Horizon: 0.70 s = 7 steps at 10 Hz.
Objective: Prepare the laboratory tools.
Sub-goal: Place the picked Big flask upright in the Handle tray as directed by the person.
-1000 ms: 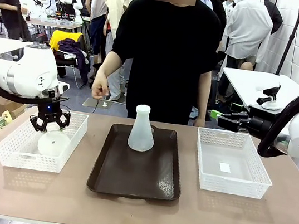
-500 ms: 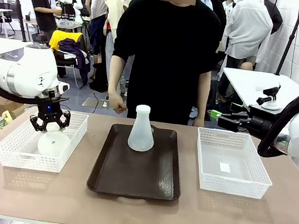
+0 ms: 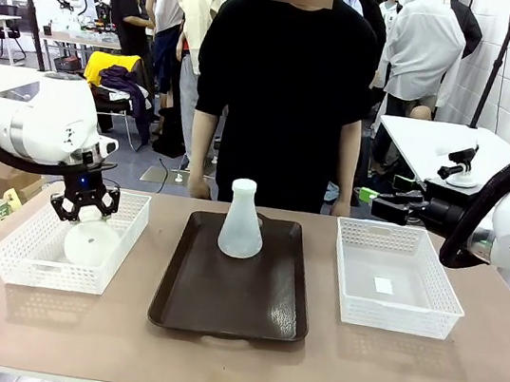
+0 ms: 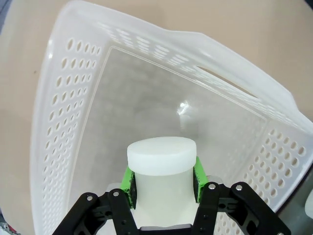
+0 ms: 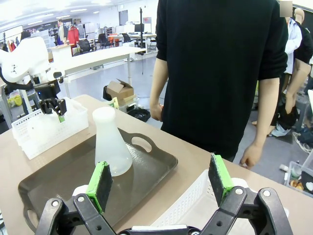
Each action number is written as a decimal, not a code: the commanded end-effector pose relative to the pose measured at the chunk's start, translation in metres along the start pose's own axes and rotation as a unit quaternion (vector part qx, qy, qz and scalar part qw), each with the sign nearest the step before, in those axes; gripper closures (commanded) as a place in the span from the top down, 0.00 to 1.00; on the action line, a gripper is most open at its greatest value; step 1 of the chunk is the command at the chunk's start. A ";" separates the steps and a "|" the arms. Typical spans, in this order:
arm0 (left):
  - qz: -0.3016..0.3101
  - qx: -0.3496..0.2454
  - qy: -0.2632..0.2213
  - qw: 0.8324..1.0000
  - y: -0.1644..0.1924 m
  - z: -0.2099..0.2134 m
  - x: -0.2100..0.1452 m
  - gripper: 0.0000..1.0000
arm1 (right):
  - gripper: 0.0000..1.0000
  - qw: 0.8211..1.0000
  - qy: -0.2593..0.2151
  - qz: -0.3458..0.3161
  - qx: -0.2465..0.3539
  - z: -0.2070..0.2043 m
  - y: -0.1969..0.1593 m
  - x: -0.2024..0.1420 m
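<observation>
- A busy workshop room is seen behind a light brown table (image 3: 231,351); a person in a black shirt (image 3: 287,71) is standing at the far side of the table, with both arms hanging down and the hands near the table edge;
- In the middle of the table a dark brown rectangular tray (image 3: 234,279) is placed; on its far half one translucent frosted-white conical flask (image 3: 242,221) is standing upright, with the wide base on the tray and the narrow neck pointing up; in the right wrist view the same flask (image 5: 110,143) is seen on the tray (image 5: 58,181), free of any gripper;
- On the robot's left a white mesh plastic basket (image 3: 29,258) is placed, and on the robot's right a second white mesh basket (image 3: 390,312) with a small white label on its bottom;
- The left gripper (image 3: 83,207) is held over the left basket, pointing down; its green pads (image 4: 128,180) are pressed on the two sides of the neck of a second frosted-white flask (image 4: 161,169), so this flask is pinched just under its rim; the round base (image 3: 92,243) is seen inside the basket (image 4: 73,73), but it cannot be told if it touches the bottom;
- The right gripper (image 5: 161,181) is spread wide and nothing is between its fingers; it is held at the robot's right side, well apart from the tray.
</observation>
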<state>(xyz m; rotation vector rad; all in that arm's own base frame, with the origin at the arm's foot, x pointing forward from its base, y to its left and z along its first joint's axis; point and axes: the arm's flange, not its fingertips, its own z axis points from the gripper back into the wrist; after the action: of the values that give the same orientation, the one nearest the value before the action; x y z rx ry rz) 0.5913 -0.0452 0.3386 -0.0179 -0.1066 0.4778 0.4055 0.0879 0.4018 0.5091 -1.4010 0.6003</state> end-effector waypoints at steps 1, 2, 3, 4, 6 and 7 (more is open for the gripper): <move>-0.017 -0.021 -0.002 1.000 0.009 0.042 -0.012 0.00 | 1.00 1.000 0.005 -0.003 -0.001 0.003 0.001 -0.001; -0.011 -0.025 -0.001 1.000 0.012 0.054 -0.013 0.00 | 1.00 1.000 0.005 -0.003 -0.001 0.003 0.001 -0.001; -0.007 -0.028 0.000 1.000 0.014 0.067 -0.014 0.00 | 1.00 1.000 0.005 -0.003 -0.001 0.003 0.001 -0.001; -0.010 -0.020 0.012 1.000 0.017 0.081 -0.015 0.00 | 1.00 1.000 0.005 -0.003 -0.001 0.003 0.001 -0.001; -0.038 -0.032 0.003 0.999 0.020 0.107 -0.023 0.00 | 1.00 1.000 0.005 -0.003 -0.001 0.003 0.001 -0.001; -0.048 -0.044 -0.009 0.998 0.022 0.122 -0.029 0.00 | 1.00 1.000 0.005 -0.003 -0.001 0.003 0.001 -0.001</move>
<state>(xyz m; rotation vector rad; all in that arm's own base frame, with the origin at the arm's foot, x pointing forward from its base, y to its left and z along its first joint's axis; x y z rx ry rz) 0.5537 -0.0430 0.4461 -0.0582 -0.1346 0.4116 0.4055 0.0879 0.4019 0.5089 -1.4012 0.6003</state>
